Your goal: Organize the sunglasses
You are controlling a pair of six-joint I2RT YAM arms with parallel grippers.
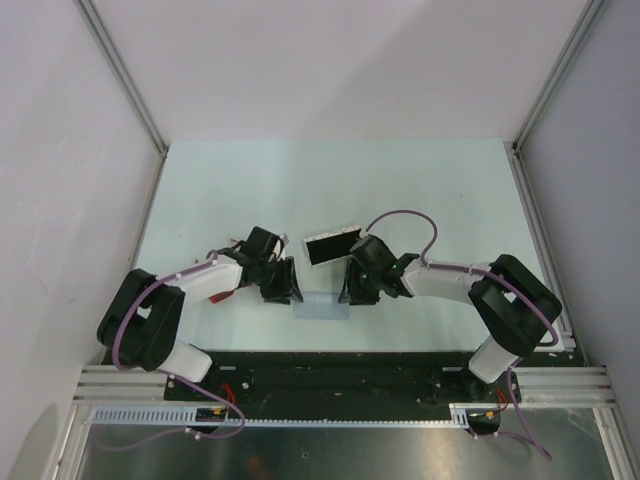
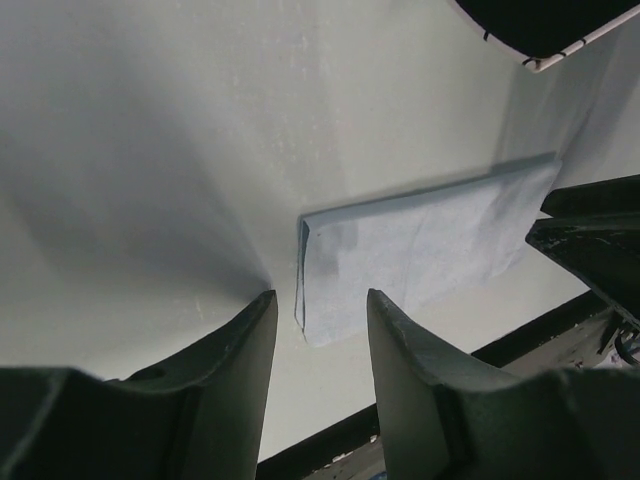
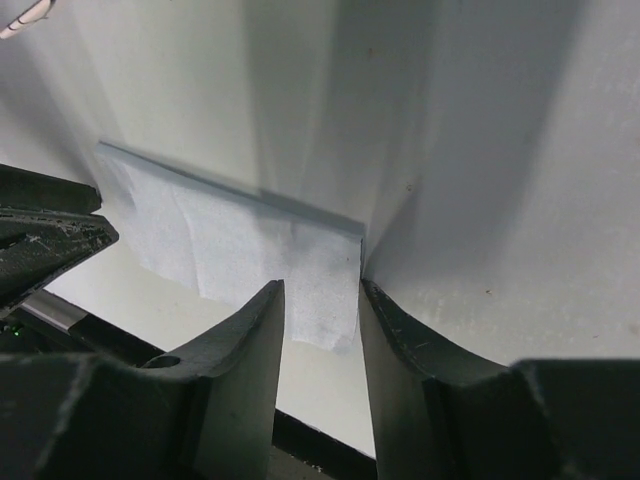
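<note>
Noted pale table [image 1: 200,180] under 2 arms. Found left gripper [image 2: 320,305] narrowly parted, empty, at 1 end of folded light-blue cloth [image 2: 420,245]; right gripper [image 3: 320,290] likewise parted at the other end. Open white case [image 1: 332,243] just behind cloth. Of sunglasses [image 1: 222,293], only red sliver seen beneath left forearm, rest hidden.

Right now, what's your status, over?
Left fingers and right fingers open, empty, flanking folded blue cloth. Sunglasses: likely the red sliver under left arm, mostly hidden. Case beyond cloth.
</note>
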